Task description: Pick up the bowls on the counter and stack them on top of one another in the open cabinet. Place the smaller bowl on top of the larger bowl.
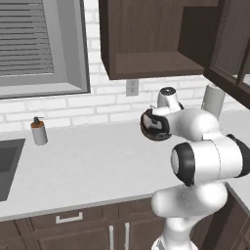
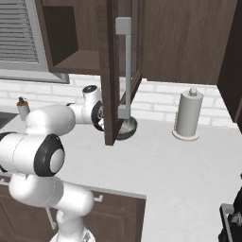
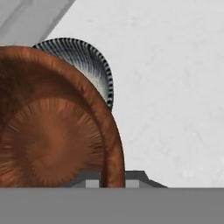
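1. Gripper [image 3: 113, 180] clamped tight on the rim of the smaller bowl [image 3: 52, 131], one fingertip on each side of the rim at the bottom of the hand view
2. Smaller bowl is glossy reddish-brown, seen from inside in the hand view, takes up the left half of that view
3. Larger bowl [image 3: 85, 61], dark grey with ribbed outside, sits on the counter [image 3: 175, 87] and peeks out behind the top edge of the brown bowl in the hand view
4. In right base view the larger bowl [image 2: 126, 127] rests on the counter [image 2: 170, 165] by the wall, half hidden by the cabinet door [image 2: 109, 71]; pale speckled inside just visible
5. In left base view the arm's wrist is over the counter [image 1: 88, 166], below the open cabinet [image 1: 146, 63]; a dark round shape at the wrist could be a bowl, cannot tell which
6. Open cabinet [image 2: 78, 59] shelf floor is bare in both base views, neither bowl on it
7. Cabinet door hangs open with a silver handle [image 2: 125, 66], swung out in front of the arm's hand in right base view
8. Paper towel roll [image 2: 188, 116] upright on the counter, right of the larger bowl, well apart
9. Soap bottle [image 1: 38, 131] stands on the counter near the sink [image 1: 7, 166], far left
10. Window with blinds [image 1: 29, 44] above the sink side
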